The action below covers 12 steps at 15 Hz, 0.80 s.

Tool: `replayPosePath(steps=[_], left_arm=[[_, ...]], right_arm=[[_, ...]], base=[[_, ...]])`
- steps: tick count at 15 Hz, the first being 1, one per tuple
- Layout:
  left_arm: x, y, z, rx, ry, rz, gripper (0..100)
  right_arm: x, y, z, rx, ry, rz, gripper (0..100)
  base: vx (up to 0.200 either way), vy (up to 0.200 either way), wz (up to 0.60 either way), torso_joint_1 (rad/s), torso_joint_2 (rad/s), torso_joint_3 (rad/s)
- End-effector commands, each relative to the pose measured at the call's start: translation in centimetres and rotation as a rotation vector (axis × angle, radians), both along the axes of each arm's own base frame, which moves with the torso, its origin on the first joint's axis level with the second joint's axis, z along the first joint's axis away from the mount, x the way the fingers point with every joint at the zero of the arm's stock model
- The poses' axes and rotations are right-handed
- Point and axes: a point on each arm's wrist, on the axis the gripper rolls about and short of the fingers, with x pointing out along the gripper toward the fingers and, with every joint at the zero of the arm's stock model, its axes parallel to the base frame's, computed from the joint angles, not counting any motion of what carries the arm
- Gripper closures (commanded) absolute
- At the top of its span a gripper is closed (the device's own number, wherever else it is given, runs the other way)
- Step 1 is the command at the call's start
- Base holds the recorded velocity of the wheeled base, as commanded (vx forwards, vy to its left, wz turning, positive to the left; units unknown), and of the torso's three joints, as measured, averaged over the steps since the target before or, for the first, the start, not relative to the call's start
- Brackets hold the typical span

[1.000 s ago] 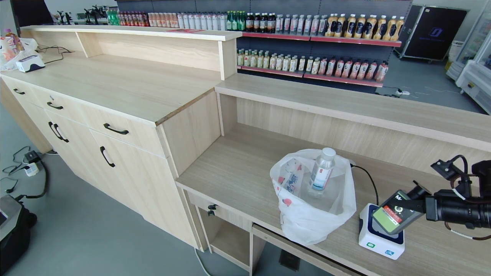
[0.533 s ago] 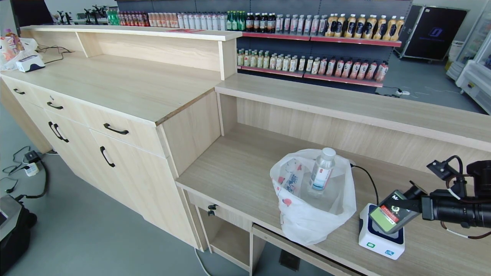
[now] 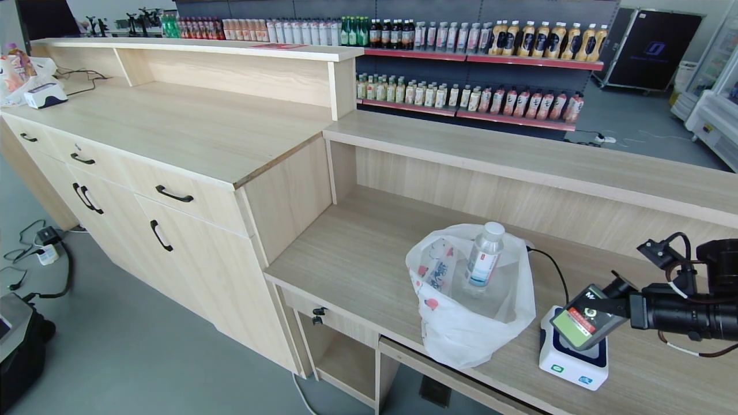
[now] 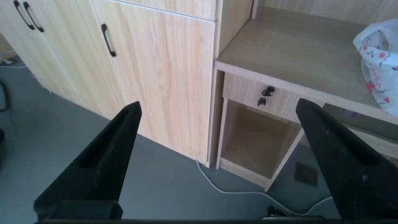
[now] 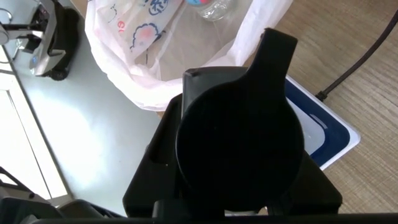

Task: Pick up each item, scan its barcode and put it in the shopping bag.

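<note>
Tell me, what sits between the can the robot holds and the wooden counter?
A white, blue-topped scanner sits on the counter beneath the can, seen in the head view.

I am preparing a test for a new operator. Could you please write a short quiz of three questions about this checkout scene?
1. True or false: a water bottle is inside the shopping bag.
2. Choose one: what does the right pincer hold? A) a green canister B) a banana C) nothing
3. Fill the gap: the green canister hangs just above the white and blue ____ on the counter.

Key: 1 true; 2 A; 3 scanner.
</note>
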Motion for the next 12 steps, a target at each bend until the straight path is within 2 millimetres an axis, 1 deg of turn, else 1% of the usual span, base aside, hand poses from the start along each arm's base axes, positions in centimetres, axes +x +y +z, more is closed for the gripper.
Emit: replayPosePath(steps=[1, 3, 4, 5, 6, 7, 8, 9, 10, 11, 12], left_arm=[[0.0, 0.0, 0.0, 0.0, 0.0, 0.0, 0], [0.0, 0.0, 0.0, 0.0, 0.0, 0.0, 0], [0.0, 0.0, 0.0, 0.0, 0.0, 0.0, 0], [0.0, 0.0, 0.0, 0.0, 0.0, 0.0, 0], [0.0, 0.0, 0.0, 0.0, 0.0, 0.0, 0], [0.0, 0.0, 0.0, 0.0, 0.0, 0.0, 0], [0.0, 0.0, 0.0, 0.0, 0.0, 0.0, 0], [0.0, 0.0, 0.0, 0.0, 0.0, 0.0, 0], [0.0, 0.0, 0.0, 0.0, 0.0, 0.0, 0], [0.0, 0.0, 0.0, 0.0, 0.0, 0.0, 0], [0.0, 0.0, 0.0, 0.0, 0.0, 0.0, 0]], right_arm=[[0.0, 0.0, 0.0, 0.0, -0.001, 0.0, 100], [-0.1, 0.0, 0.3, -0.004, -0.011, 0.001, 100], [-0.3, 0.0, 1.2, -0.017, -0.044, -0.002, 100], [-0.8, 0.1, 3.2, -0.043, -0.116, -0.006, 100], [-1.6, 0.2, 5.9, -0.081, -0.207, -0.017, 100], [-3.0, 0.2, 8.4, -0.171, -0.277, -0.101, 100], [-4.3, 0.5, 9.8, -0.253, -0.313, -0.183, 100], [-5.9, 1.1, 10.7, -0.289, -0.362, -0.197, 100], [-7.5, 1.7, 11.0, -0.351, -0.415, -0.197, 100], [-8.4, 1.7, 10.7, -0.477, -0.463, -0.205, 100], [-8.8, 0.8, 10.3, -0.624, -0.486, -0.24, 100]], base=[[0.0, 0.0, 0.0, 0.0, 0.0, 0.0], [0.0, 0.0, 0.0, 0.0, 0.0, 0.0], [0.0, 0.0, 0.0, 0.0, 0.0, 0.0], [0.0, 0.0, 0.0, 0.0, 0.0, 0.0], [0.0, 0.0, 0.0, 0.0, 0.0, 0.0], [0.0, 0.0, 0.0, 0.0, 0.0, 0.0], [0.0, 0.0, 0.0, 0.0, 0.0, 0.0], [0.0, 0.0, 0.0, 0.0, 0.0, 0.0], [0.0, 0.0, 0.0, 0.0, 0.0, 0.0], [0.0, 0.0, 0.0, 0.0, 0.0, 0.0], [0.0, 0.0, 0.0, 0.0, 0.0, 0.0]])
